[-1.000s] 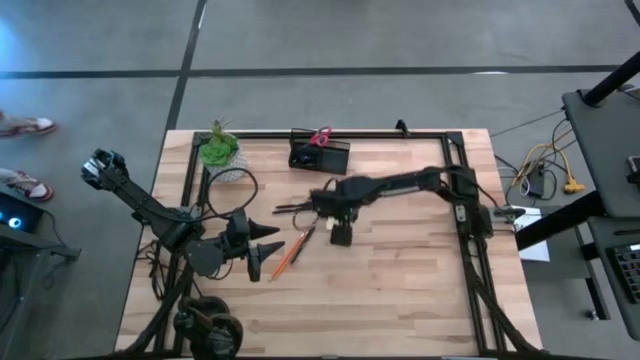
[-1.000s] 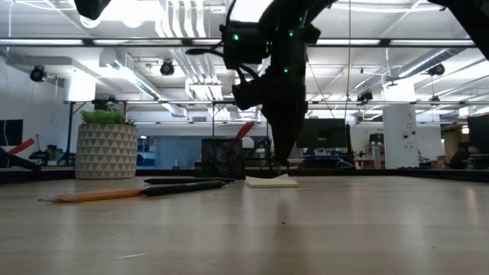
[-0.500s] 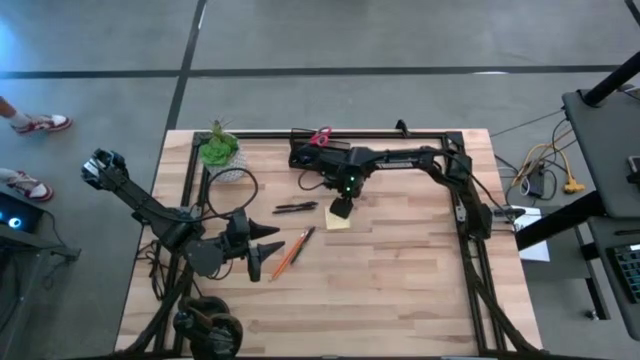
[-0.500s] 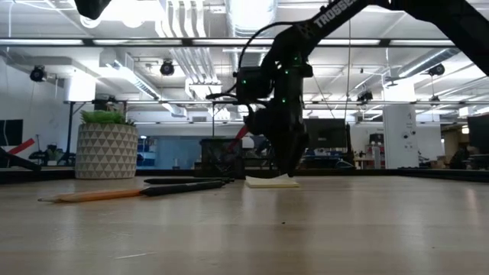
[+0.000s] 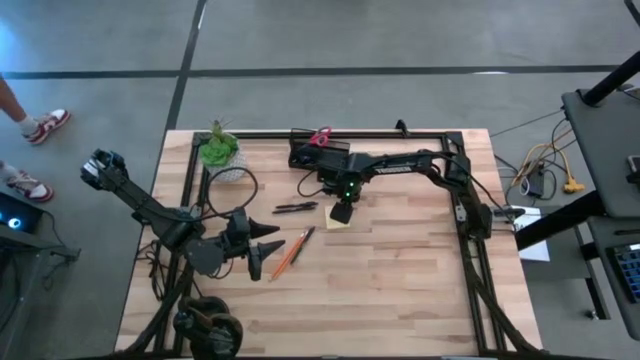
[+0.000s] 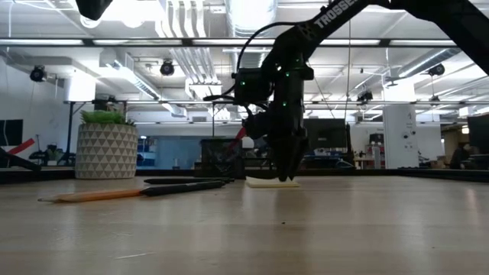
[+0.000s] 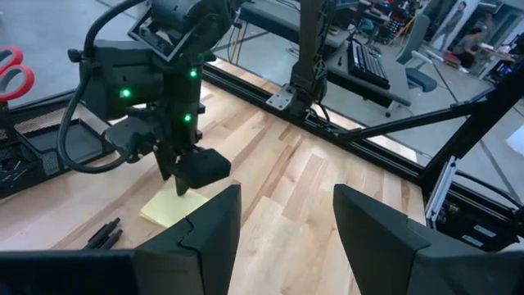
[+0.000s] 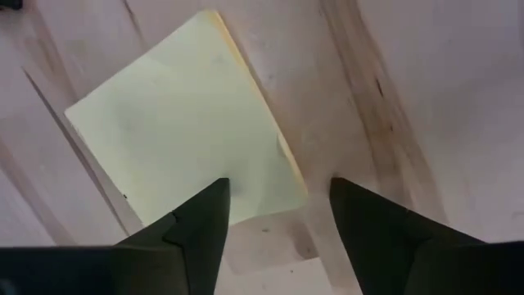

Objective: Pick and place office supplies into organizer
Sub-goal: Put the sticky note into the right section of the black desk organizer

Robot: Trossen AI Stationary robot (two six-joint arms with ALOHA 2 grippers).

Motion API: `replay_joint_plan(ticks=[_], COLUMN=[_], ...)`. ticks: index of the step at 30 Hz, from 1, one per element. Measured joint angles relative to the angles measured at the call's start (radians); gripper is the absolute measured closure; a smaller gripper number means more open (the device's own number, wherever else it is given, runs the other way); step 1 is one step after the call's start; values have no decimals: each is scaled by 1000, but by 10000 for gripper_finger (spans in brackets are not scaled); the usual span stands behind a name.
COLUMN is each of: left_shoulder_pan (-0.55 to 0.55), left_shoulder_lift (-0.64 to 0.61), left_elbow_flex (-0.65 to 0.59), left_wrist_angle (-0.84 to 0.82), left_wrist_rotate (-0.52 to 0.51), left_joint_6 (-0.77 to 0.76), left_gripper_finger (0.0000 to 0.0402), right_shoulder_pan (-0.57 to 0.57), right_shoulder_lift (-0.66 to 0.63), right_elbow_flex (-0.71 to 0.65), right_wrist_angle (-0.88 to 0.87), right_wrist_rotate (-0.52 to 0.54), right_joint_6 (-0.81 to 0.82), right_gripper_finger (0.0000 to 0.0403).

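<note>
The yellow sticky-note pad (image 5: 332,220) lies flat on the wood near the table's middle. My right gripper (image 5: 341,212) points down over it, open. In the right wrist view, the pad's corner (image 8: 291,192) sits between the right gripper's (image 8: 278,225) fingers. The black organizer (image 5: 320,156) stands at the far edge, with red scissors (image 5: 321,136) sticking up from it. Two black pens (image 5: 295,208) lie left of the pad. An orange pencil (image 5: 284,258) and another black pen (image 5: 304,240) lie by my left gripper (image 5: 266,250), which is open and held high near the left edge. My right gripper comes at the pad from above, pointing down. One finger (image 8: 192,238) stands over the pad's top face near its corner. The other finger (image 8: 385,242) stands over bare wood beside the pad's edge. I cannot tell whether the tips touch the pad (image 6: 269,182).
A potted green plant (image 5: 219,150) in a white patterned pot (image 6: 106,150) stands at the far left corner, with a black cable loop (image 5: 232,190) beside it. A black frame rail (image 5: 380,133) runs round the table. Bare wood (image 5: 400,280) fills the near right part.
My right gripper has moved toward the far edge and come down over the sticky-note pad, its fingertips now at the pad's level. The pad, pens and pencil lie where they were.
</note>
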Motion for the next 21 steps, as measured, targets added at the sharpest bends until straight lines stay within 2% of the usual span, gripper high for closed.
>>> replay_joint_plan(ticks=[13, 18, 21], left_shoulder_pan=[15, 20, 22], left_shoulder_lift=[0, 0, 0], left_elbow_flex=[0, 0, 0], left_wrist_angle=[-1, -2, -2], left_wrist_rotate=[0, 0, 0], left_joint_6=[1, 1, 1], left_gripper_finger=[222, 222, 222], right_shoulder_pan=[1, 2, 3], right_shoulder_lift=[-1, -15, -52], right_elbow_flex=[2, 38, 82], right_wrist_angle=[24, -1, -41], right_wrist_rotate=[-15, 2, 88], right_joint_6=[-42, -45, -38], right_gripper_finger=[379, 392, 393])
